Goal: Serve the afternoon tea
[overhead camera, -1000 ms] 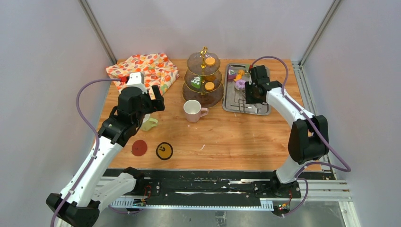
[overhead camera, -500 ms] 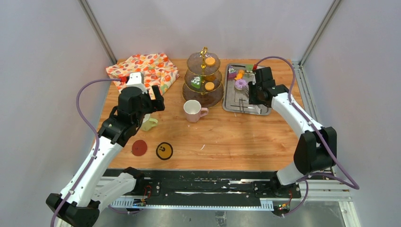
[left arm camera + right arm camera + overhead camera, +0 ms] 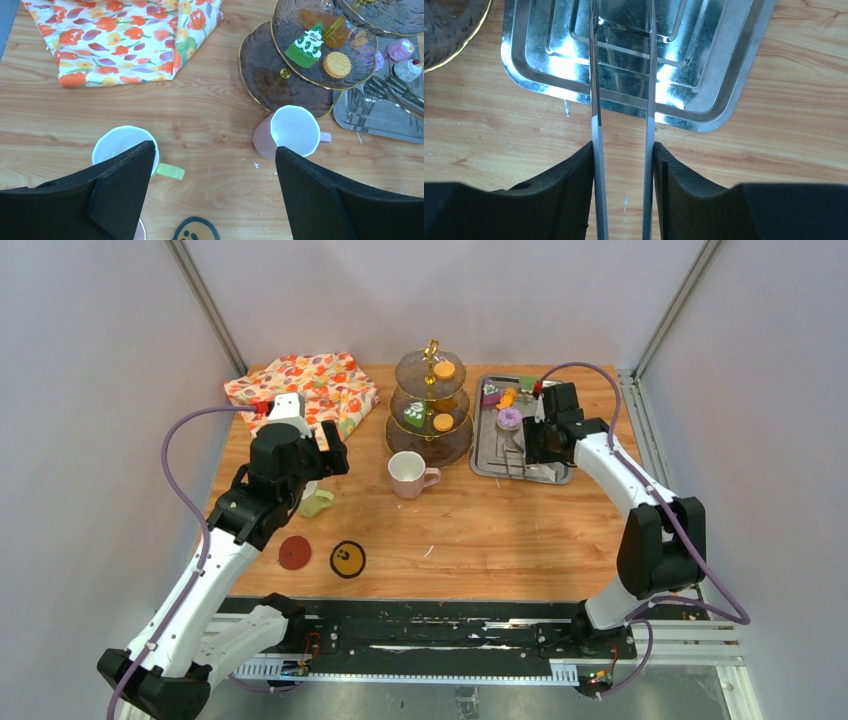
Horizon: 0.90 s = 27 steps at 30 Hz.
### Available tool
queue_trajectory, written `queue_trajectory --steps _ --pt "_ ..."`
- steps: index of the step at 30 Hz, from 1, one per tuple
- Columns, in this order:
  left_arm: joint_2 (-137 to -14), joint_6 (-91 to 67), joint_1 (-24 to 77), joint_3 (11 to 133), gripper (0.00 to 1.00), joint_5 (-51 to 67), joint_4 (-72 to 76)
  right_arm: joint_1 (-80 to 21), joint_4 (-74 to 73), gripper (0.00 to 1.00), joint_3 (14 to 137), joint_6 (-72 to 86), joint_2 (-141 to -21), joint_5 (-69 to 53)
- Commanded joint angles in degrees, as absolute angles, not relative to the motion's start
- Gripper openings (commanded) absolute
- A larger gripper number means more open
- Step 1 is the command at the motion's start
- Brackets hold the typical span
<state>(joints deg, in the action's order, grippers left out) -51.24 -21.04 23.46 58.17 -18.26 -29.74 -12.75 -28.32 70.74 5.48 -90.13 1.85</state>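
Your right gripper (image 3: pixel 623 150) is clenched on the metal tongs (image 3: pixel 596 100), whose two arms reach out over the near end of the steel tray (image 3: pixel 724 75) — the purple doughnut (image 3: pixel 509 418) and the cherry cupcake (image 3: pixel 407 70) sit farther up that tray, near the tongs' tips. Your left gripper (image 3: pixel 212 150) hangs released, jaws wide, above the yellow-green mug (image 3: pixel 125 145), with the pink mug (image 3: pixel 292 131) standing just beside the three-tier stand (image 3: pixel 265 85). The stand carries a green cake (image 3: pixel 306 47) and an orange biscuit (image 3: pixel 336 64) on its middle tier — a second orange biscuit (image 3: pixel 444 369) lies on the top one.
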Motion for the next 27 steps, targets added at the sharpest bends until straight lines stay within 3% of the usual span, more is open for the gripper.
queue_trajectory --steps 1,21,27 --pt "-50.7 -20.8 23.7 58.2 0.95 -18.7 -28.7 -12.3 -24.6 0.44 69.4 2.4 -91.0 0.9" --pt "-51.3 -20.7 23.7 58.8 0.95 -19.8 -29.0 -12.3 -16.9 0.46 70.8 4.2 -96.5 3.9" --pt "-51.9 -20.5 23.7 59.1 0.95 -19.9 -28.9 -12.3 -16.5 0.27 69.9 4.0 -95.6 3.7"
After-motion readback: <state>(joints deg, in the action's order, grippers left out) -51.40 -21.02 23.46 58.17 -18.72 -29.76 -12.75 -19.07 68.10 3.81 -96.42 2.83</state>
